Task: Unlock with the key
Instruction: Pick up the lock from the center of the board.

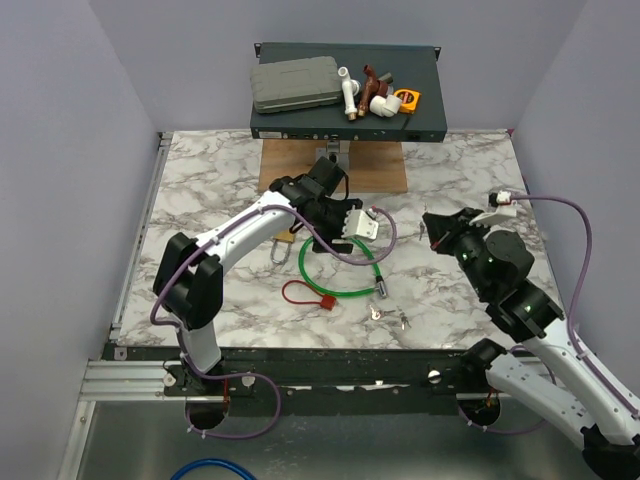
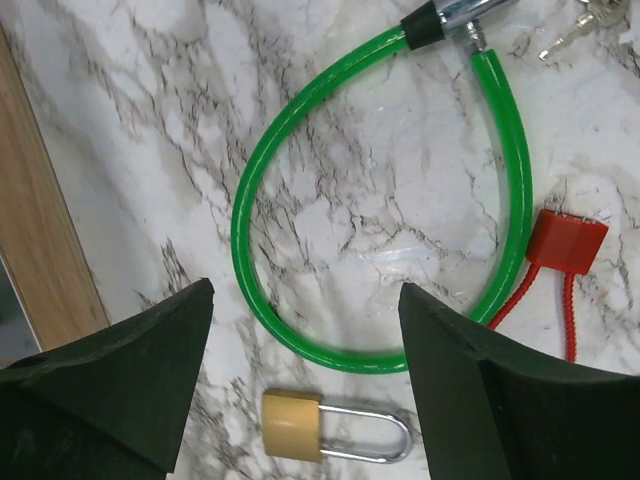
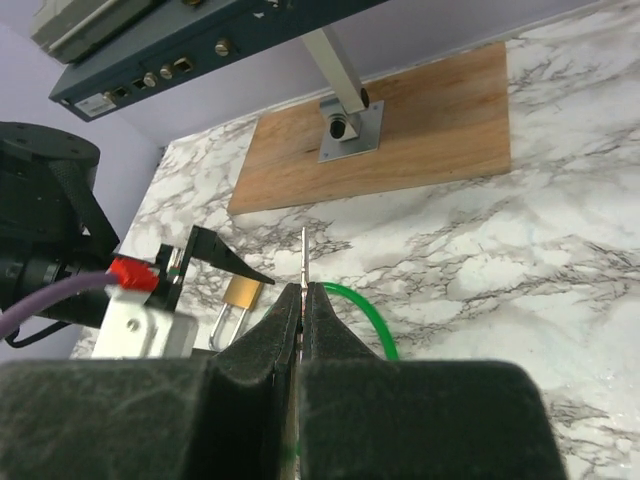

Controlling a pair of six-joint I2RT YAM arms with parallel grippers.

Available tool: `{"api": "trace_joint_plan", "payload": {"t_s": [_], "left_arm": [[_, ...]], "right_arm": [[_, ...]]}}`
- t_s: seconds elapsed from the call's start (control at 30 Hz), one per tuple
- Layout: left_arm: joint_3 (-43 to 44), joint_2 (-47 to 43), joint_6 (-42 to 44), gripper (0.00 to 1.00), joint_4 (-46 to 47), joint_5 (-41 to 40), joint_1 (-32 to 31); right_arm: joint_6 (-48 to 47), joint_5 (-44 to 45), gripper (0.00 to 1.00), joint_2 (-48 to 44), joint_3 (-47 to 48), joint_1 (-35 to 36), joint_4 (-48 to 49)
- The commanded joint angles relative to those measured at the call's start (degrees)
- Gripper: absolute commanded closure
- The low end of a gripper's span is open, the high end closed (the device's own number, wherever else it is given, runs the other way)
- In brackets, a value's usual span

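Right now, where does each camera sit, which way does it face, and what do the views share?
Top external: above and behind, looking down at the marble table; left arm and right arm show.
Left wrist: straight down on the green cable lock and padlock; open fingers show.
Right wrist: raised, facing the wooden board; fingers shut on the key.
Shared: the padlock appears in all three views.

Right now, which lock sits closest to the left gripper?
The green cable lock, beneath the open left gripper; the brass padlock and red cable lock lie farther out.
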Motion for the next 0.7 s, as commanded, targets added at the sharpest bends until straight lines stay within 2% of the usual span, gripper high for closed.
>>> {"api": "trace_joint_plan", "payload": {"t_s": [0.0,0.17,0.43,0.53,0.67], "left_arm": [[2.45,2.65,23.87,0.24,-6.04,11.3,-0.12],[8.96,9.86,32.53,0.25,-9.61,12.11,-1.22],[24.71,21.4,43.49,0.33,-24.49,12.11,-5.87],[25.89,23.9,43.49,0.34,-25.4,9.7,-8.9],[24.9,25.47,37.7,0.36,-22.64,6.7,-12.11]], "right_arm": [[1.76,5.43,0.99,-4.1,-0.6,-0.22,-4.25],[1.7,7.98,0.99,-7.99,0.57,-0.23,-8.45],[0.65,10.43,0.99,-8.79,2.93,-0.21,-10.53],[1.12,10.14,0.99,-8.91,3.49,-0.22,-11.01],[0.8,10.0,0.99,-9.36,4.69,-0.22,-12.37]]}}
